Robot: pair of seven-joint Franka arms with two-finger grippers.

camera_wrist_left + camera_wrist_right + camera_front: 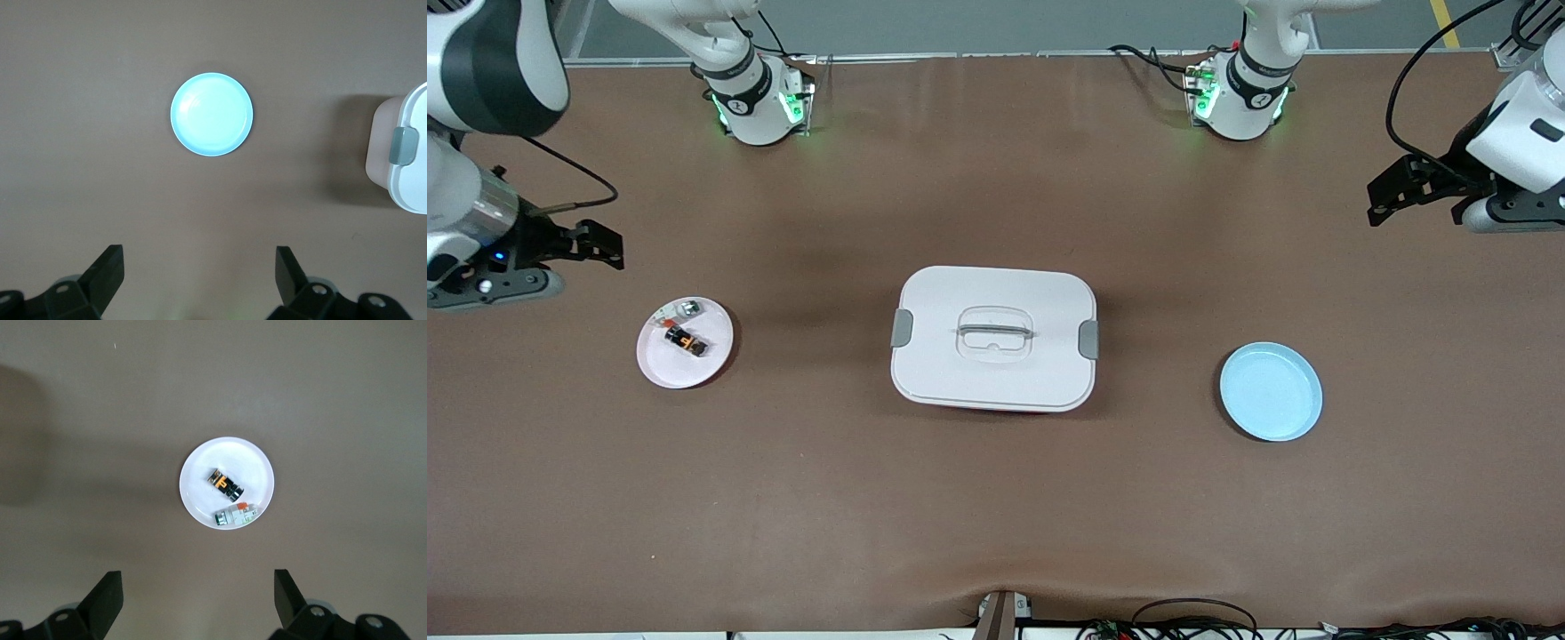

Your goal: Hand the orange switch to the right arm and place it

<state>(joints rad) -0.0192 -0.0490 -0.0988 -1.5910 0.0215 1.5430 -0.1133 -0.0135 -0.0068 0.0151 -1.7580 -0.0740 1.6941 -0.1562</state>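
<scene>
The orange switch (685, 340), a tiny black block with an orange piece, lies on a small pale pink plate (660, 364) toward the right arm's end of the table. The right wrist view shows the switch (225, 485) on that plate (200, 470). My right gripper (609, 246) hangs open and empty over bare table beside the plate, and its fingertips (112, 583) stand wide apart. At the left arm's end, my left gripper (1376, 203) hangs open and empty over bare table, wide open in its own view (199, 260).
A silvery-clear small item (685, 309) shares the pink plate with the switch. A white lidded box (993, 338) with grey side clips stands mid-table. A light blue plate (1272, 391) lies toward the left arm's end, seen below the left wrist camera (211, 114).
</scene>
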